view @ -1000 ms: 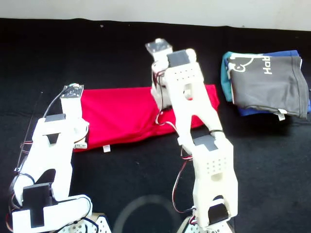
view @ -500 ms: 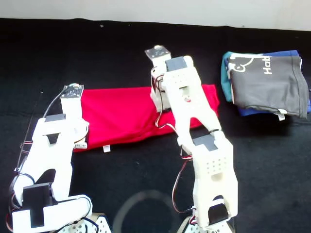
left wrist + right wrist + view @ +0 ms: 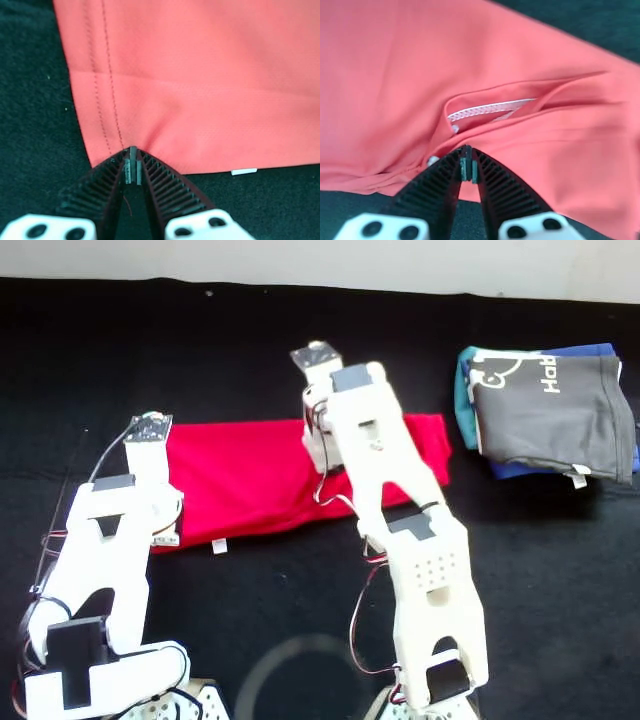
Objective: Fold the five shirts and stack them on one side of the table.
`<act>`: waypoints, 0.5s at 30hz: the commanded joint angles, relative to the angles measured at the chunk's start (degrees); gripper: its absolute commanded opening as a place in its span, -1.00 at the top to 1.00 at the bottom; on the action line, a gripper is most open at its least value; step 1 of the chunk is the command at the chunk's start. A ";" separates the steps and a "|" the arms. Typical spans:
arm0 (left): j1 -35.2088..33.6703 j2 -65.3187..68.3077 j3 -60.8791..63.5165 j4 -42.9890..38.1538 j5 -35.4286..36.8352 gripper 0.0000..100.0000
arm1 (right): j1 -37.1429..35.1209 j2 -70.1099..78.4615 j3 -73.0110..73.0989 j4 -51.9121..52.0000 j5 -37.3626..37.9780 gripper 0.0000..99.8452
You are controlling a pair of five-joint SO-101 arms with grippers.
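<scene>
Red shirt: your red shirt [image 3: 250, 475] lies flat as a long band across the middle of the surface [image 3: 150, 340], between the two arms.
Left claw: your left claw [image 3: 131, 167] is pinched tight on a corner of the red shirt, just beside the stitched hem [image 3: 107, 100]; the cloth puckers toward its tips.
Right claw: your right claw [image 3: 466, 167] is closed on nothing, just over the folds by the collar [image 3: 490, 107].
Wrist views add: the stitching and the collar's pale inner band, which the high view hides behind the arms.
High view adds: the stack [image 3: 550, 410] lies at the far side of the right arm [image 3: 400, 500], apart from the red shirt, with a grey shirt [image 3: 550, 425] on top, a blue shirt [image 3: 590, 350] under it and a teal shirt [image 3: 463, 400] showing at one edge.
Tag: a small white tag [image 3: 219, 546] pokes out of the shirt's near edge.
Surface and room: black cloth, with a pale wall [image 3: 400, 260] behind it.
Hard to make out: from above, the left arm [image 3: 110, 540] and the right arm cover both claws, and you cannot tell how many layers lie in the stack.
</scene>
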 commanded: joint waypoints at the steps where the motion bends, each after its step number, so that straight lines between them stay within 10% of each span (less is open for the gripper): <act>1: 0.13 -0.22 0.22 -0.44 0.26 0.98 | 2.77 -3.74 -9.19 4.88 0.44 0.99; 15: 0.04 -0.40 -25.98 23.82 0.44 0.96 | 12.09 -24.31 -7.60 10.68 0.53 0.99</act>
